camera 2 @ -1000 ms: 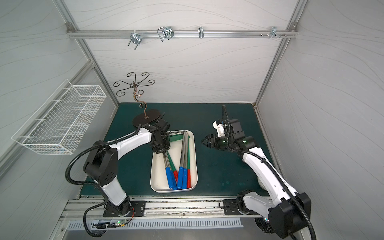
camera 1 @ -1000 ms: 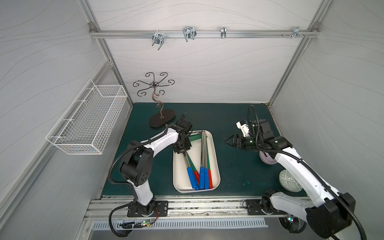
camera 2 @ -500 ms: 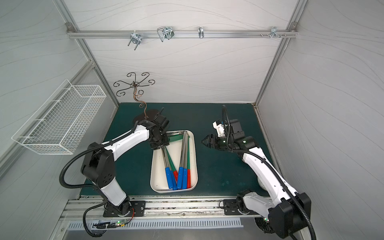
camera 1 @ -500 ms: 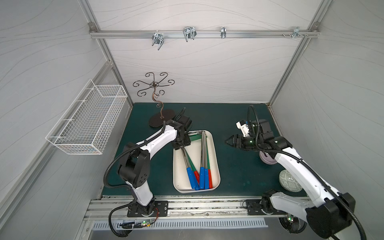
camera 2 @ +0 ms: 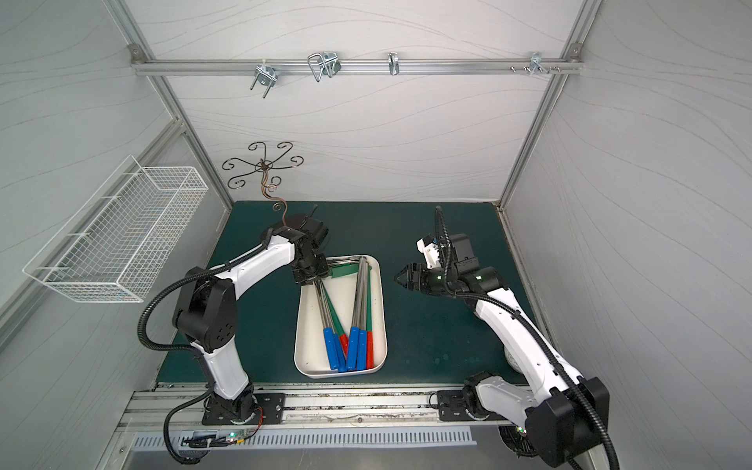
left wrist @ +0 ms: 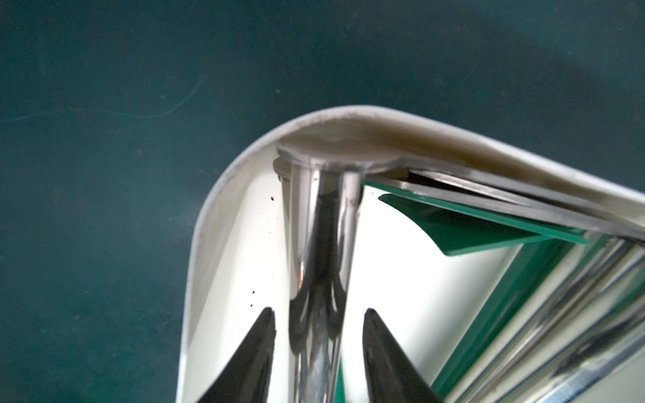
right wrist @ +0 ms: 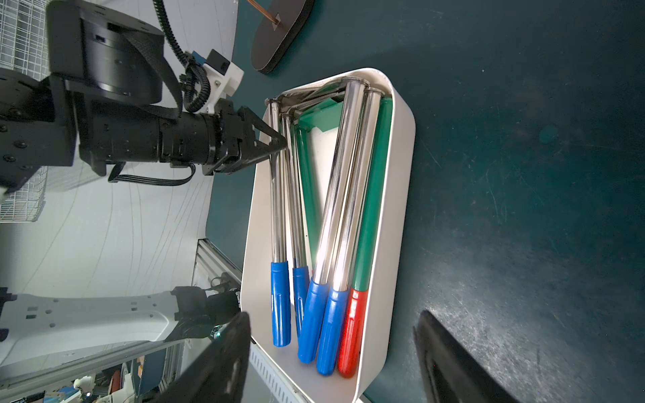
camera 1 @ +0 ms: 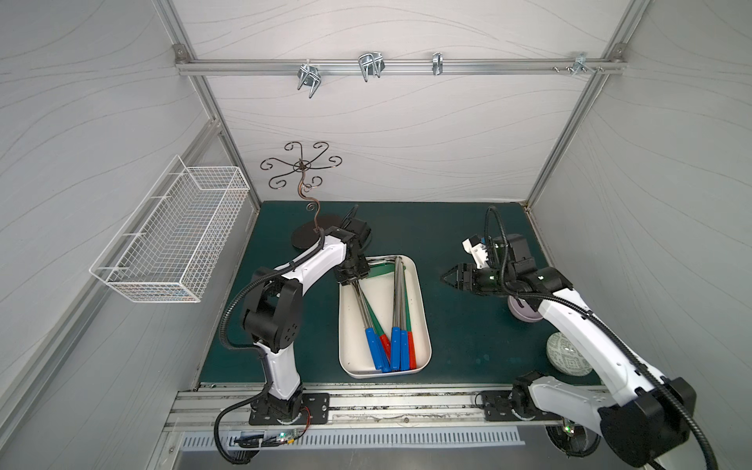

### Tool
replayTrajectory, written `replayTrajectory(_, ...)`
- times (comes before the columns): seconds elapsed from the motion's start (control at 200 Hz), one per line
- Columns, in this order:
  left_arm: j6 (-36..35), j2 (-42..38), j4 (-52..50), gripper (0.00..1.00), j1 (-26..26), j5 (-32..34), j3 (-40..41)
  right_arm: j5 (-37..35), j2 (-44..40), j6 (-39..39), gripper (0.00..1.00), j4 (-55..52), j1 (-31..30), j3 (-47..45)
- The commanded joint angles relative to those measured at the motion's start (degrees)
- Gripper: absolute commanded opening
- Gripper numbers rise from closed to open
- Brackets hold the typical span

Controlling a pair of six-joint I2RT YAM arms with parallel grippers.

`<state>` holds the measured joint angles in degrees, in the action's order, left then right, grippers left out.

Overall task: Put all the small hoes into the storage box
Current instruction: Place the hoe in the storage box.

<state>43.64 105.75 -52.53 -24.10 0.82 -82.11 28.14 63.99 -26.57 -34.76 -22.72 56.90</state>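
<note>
Left wrist camera is looking down along the left gripper (left wrist: 319, 310), and the small hoe (left wrist: 321, 251) is lying right between its two black fingers (left wrist: 253, 352). The hoe's shiny metal stick is running from under the gripper out past the fingertips. Its flat metal end is sitting just ahead of them, tucked into a round corner of the storage box (left wrist: 349, 117). So the hoe is already lying inside the box, beside the other hoes (left wrist: 523, 296).

The fingers are standing close on both sides of the stick, with a thin white strip showing on each side. I cannot tell if they are squeezing it or letting go.

In both top views the stick is pointing back from the gripper toward the robot's base and ending in a blue grip (camera 1: 372, 346).

The right gripper (camera 1: 447, 280) is hanging wide open and empty, well off past the box's other long wall, so the left arm is much nearer. I think the left gripper is only needing to grip the stick and shift it a little, then open again.
</note>
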Motion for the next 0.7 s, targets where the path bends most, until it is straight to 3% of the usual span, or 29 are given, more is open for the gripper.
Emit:
replayTrajectory(0.0, 0.0, 1.2, 0.3, 0.35, 0.1, -1.5, -2.2, 0.8, -1.1, 0.4, 0.75, -0.8, 0.4, -0.7)
replayTrajectory(0.17, 1.5, -0.4, 2.5, 0.15, 0.1, -4.2, -0.4, 0.6, -1.3, 0.6, 0.75, -1.2, 0.4, -0.7)
replayTrajectory(0.295, 3.0, -1.5, 4.4, 0.08, 0.1, -6.7, 0.5, 0.7, -1.3, 0.5, 0.75, -1.1, 0.4, -0.8)
replayTrajectory(0.51, 3.7, 0.8, 5.0, 0.08, 0.0, -7.7, 1.3, 0.9, -1.1, 0.3, 0.75, -0.9, 0.4, -0.8)
replayTrajectory(0.595, 3.7, 1.0, 4.9, 0.14, 0.0, -7.1, 2.6, 0.7, -1.2, 0.5, 0.75, -1.1, 0.4, -0.8)
replayTrajectory(0.695, 3.3, -0.3, 4.5, 0.28, 0.0, -5.8, 4.1, 0.6, -1.1, 0.6, 0.75, -1.2, 0.4, -1.0)
